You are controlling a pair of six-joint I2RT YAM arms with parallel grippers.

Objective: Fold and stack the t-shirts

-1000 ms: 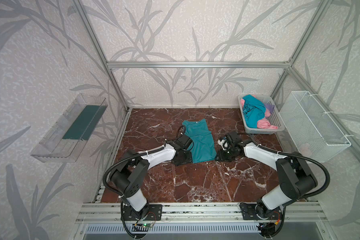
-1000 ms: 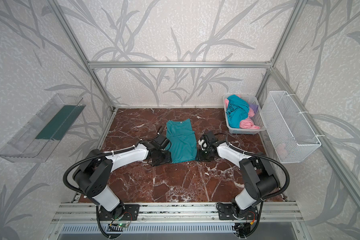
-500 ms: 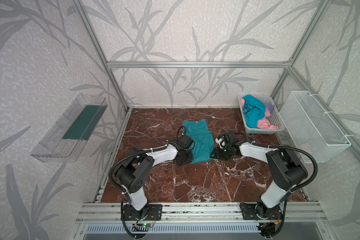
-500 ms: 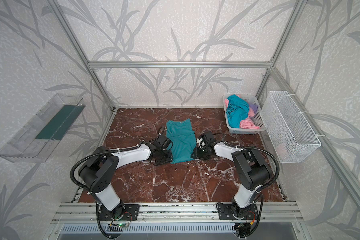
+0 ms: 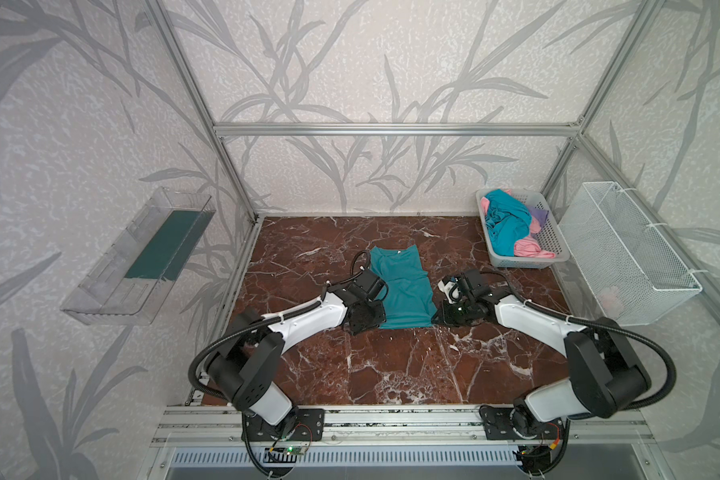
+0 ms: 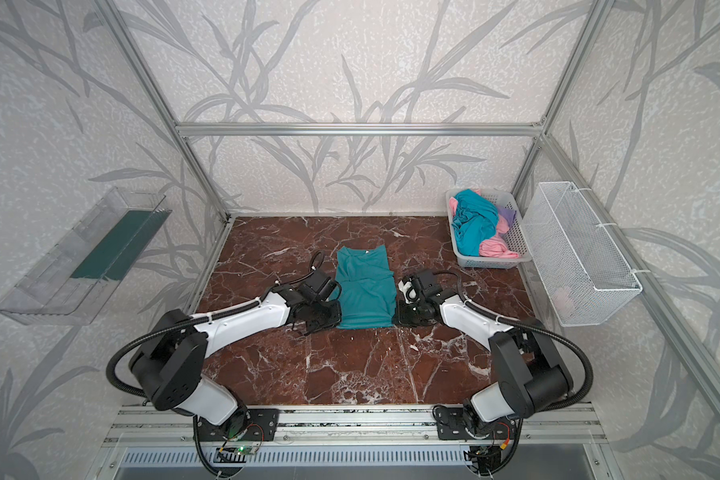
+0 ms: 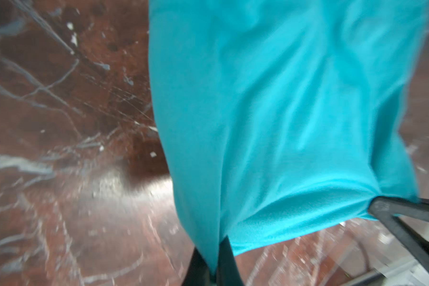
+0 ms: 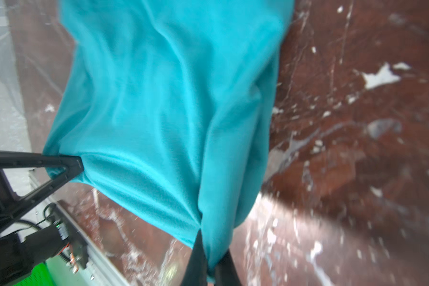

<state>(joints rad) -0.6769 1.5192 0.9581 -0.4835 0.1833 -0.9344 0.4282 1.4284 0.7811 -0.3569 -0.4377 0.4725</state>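
One teal t-shirt point(image 6: 365, 291) on marble tabletop point(image 6: 350, 365)

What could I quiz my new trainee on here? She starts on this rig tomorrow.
1. True or false: the left gripper and right gripper are each shut on the near hem of the teal t-shirt.
2. The unfolded shirts lie in: A) the white wire basket, B) the grey plastic basket, C) the clear wall tray.
3. Fill in: besides teal, that pile shows pink and ____.
Key: 1 true; 2 B; 3 lilac.
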